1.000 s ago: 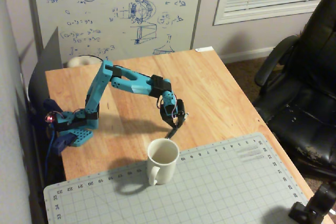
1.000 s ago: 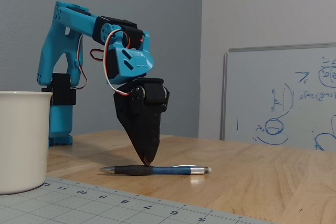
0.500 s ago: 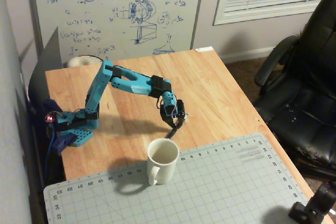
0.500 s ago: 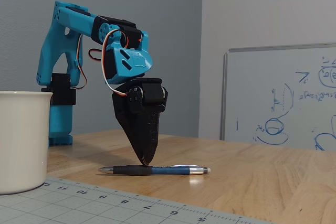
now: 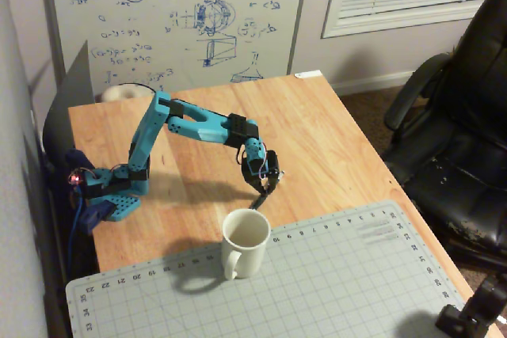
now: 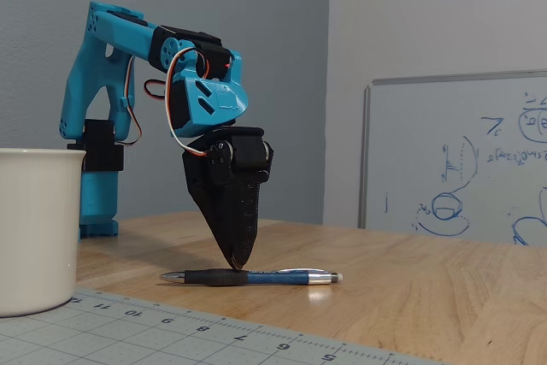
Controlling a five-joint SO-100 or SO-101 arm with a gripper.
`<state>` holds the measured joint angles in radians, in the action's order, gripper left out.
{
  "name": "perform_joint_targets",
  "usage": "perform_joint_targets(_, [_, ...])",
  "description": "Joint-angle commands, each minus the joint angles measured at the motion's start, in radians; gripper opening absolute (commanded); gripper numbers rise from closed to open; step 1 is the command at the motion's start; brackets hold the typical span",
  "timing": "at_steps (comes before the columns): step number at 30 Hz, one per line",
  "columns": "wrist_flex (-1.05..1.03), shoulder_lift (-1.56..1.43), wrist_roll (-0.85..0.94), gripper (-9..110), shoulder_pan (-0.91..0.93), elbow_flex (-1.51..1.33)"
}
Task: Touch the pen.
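In the low fixed view the pen (image 6: pixel 252 277) lies flat on the wooden tabletop (image 6: pixel 410 292), its silvery tip pointing to 9 o'clock and its other end to 3 o'clock. The black end effector (image 6: pixel 237 259) points straight down, its two fingers pressed together into one narrow wedge with nothing between them. The wedge tip meets the pen's dark grip section from 12 o'clock. A white mug (image 6: pixel 34 228) stands at 9 o'clock from the pen, on the grey cutting mat (image 6: pixel 171 335). In the high fixed view the end effector (image 5: pixel 264 187) sits at about 1 o'clock from the mug (image 5: pixel 244 243); the pen is partly hidden behind the end effector there.
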<state>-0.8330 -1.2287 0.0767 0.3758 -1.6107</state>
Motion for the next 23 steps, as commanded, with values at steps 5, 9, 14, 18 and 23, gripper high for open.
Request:
perform_joint_targets(5, [0.011, -0.021, 0.008, 1, 0.011, 0.077])
perform_joint_targets(9, [0.011, -0.023, 0.008, 1, 0.009, 0.069])
perform_joint_targets(14, [0.011, -0.026, 0.008, 1, 0.008, 0.069])
perform_joint_targets(18, [0.011, -0.025, 0.008, 1, 0.011, 0.077])
perform_joint_targets(23, [0.011, -0.023, 0.008, 1, 0.011, 0.077])
